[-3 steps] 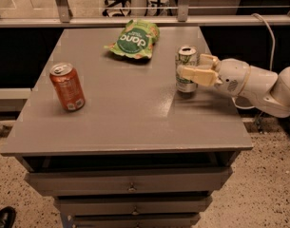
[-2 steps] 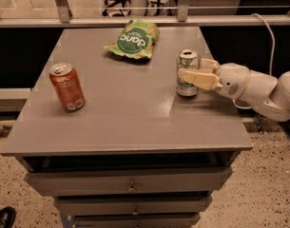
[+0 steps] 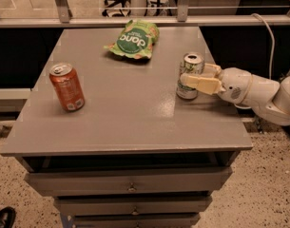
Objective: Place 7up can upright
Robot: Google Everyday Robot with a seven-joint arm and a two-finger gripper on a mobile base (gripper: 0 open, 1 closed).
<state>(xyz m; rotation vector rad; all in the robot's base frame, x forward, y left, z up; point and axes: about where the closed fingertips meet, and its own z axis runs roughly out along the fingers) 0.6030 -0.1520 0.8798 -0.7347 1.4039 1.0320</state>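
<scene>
At the right side of the table (image 3: 125, 118), the cream fingers (image 3: 201, 83) are open around the 7up can (image 3: 192, 63), one crossing its near face and the other behind it. The can stands upright on the tabletop, silver top up. The gripper (image 3: 188, 76) reaches in from the right on a white arm (image 3: 258, 91) that hangs past the table's right edge. Well apart, an orange can (image 3: 67, 87) stands upright on the left side. A green snack bag (image 3: 133, 39) lies toward the far edge. Drawers (image 3: 130, 184) sit under the top.
</scene>
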